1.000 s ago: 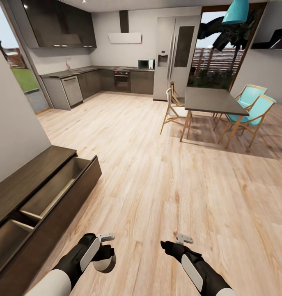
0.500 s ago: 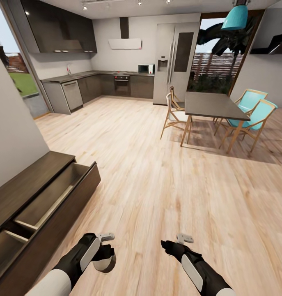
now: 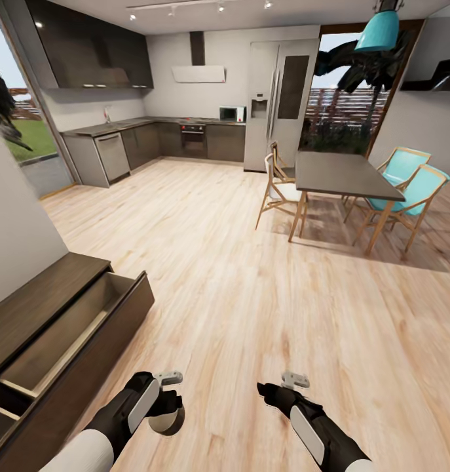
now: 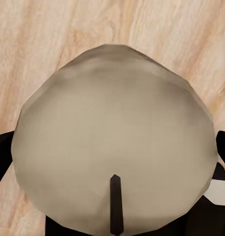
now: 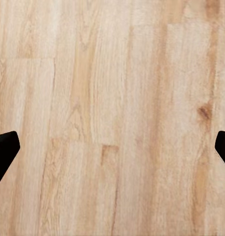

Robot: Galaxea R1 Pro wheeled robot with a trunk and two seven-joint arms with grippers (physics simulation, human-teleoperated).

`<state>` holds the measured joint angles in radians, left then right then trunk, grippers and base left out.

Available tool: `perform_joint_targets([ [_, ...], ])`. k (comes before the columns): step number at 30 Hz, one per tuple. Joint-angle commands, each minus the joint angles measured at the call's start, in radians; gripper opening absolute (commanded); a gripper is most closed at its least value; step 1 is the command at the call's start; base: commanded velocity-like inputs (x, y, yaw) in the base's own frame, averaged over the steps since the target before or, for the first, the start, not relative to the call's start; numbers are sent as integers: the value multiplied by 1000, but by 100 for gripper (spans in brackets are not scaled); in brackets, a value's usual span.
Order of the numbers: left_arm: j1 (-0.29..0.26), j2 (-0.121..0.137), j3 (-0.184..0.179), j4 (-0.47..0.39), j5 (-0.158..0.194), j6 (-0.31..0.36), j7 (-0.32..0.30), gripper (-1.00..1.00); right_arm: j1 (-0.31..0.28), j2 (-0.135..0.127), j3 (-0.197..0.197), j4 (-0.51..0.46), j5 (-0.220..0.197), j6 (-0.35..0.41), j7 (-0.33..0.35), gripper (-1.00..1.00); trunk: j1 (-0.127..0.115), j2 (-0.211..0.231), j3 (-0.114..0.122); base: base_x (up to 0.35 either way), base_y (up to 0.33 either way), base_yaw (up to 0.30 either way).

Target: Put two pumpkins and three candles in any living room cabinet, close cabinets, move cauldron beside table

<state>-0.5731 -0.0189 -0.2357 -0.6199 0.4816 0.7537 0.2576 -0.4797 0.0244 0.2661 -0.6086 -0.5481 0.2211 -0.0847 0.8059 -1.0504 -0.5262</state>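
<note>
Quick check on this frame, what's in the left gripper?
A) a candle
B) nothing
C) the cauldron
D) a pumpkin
A: the left gripper is shut on a pale grey candle, whose round top and dark wick show in the left wrist view. The right gripper is open over bare wood floor.

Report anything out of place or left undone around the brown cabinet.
The cabinet against the wall has its wide drawer pulled out, its beige inside bare as far as it shows. The left tool holds a candle over the wood floor, not stowed yet. Nothing looks spilled or damaged.
</note>
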Motion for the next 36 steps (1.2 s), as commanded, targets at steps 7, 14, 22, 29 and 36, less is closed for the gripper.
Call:
perform_joint_targets([
  [7, -1, 1, -4, -1, 11, 3, 9, -100, 0, 1, 5, -2, -9, 3, -10, 100, 1, -1, 6, 323, -112, 87],
  [14, -1, -1, -4, -1, 11, 2, 9, -100, 0, 1, 5, -2, -9, 2, -10, 100, 1, -1, 12, 322, -113, 21],
  [22, -1, -9, -5, -1, 7, 1, 11, -100, 0, 2, 5, -3, -6, 4, -12, 100, 1, -1, 25, 322, -113, 41],
  [29, -1, -13, -5, -1, 7, 1, 12, -100, 0, 3, 7, -5, -4, 5, -66, 100, 1, -1, 34, 318, -146, 184],
  [36, -1, -13, -5, -1, 8, 1, 12, -100, 0, 2, 7, -5, 0, 3, -129, 100, 1, -1, 43, 299, -201, 215],
])
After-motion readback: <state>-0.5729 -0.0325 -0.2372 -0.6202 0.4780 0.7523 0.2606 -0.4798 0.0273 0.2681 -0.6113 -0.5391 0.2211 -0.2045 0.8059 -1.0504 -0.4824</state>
